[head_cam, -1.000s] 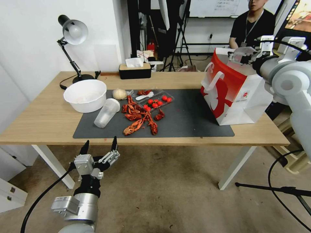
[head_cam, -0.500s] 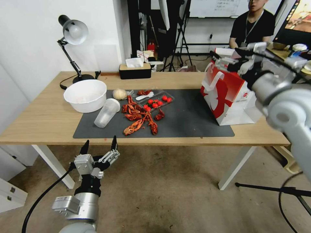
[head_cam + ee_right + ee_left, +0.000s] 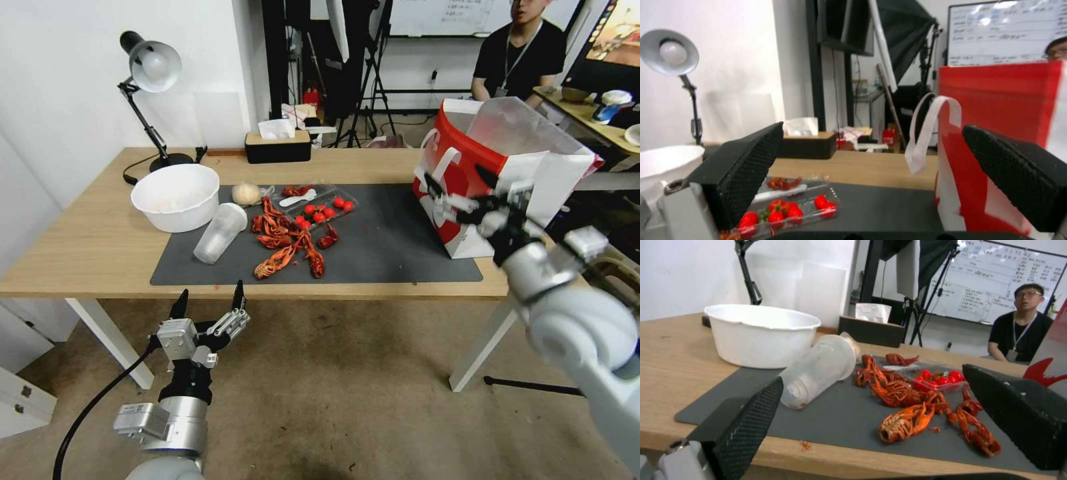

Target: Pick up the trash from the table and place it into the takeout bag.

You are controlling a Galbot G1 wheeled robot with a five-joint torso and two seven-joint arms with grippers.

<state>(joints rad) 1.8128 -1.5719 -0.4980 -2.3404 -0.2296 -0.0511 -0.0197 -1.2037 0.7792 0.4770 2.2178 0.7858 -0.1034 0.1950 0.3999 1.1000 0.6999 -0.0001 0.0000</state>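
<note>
On the dark mat (image 3: pixel 393 250) of the table (image 3: pixel 87 247) lies the trash: a clear plastic cup (image 3: pixel 220 232) on its side, a white round bowl (image 3: pixel 177 197), red crayfish shells (image 3: pixel 287 241) and a clear tray of red tomatoes (image 3: pixel 325 207). The takeout bag (image 3: pixel 470 143) stands open at the mat's right end. My right gripper (image 3: pixel 459 181) hangs open just in front of the bag's red side (image 3: pixel 996 100), holding nothing. My left gripper (image 3: pixel 209 293) is open in front of the table's front edge, facing the cup (image 3: pixel 818 370) and shells (image 3: pixel 902 400).
A desk lamp (image 3: pixel 152 67) and a black tissue box (image 3: pixel 277 143) stand along the table's far edge. A small beige lump (image 3: pixel 247 194) and a white spoon (image 3: pixel 298 198) lie by the shells. A tripod leg (image 3: pixel 567 390) crosses the floor at right.
My right arm has swung from above the bag's mouth to a little lower in front of the bag, its gripper still open. The left gripper has barely moved.
</note>
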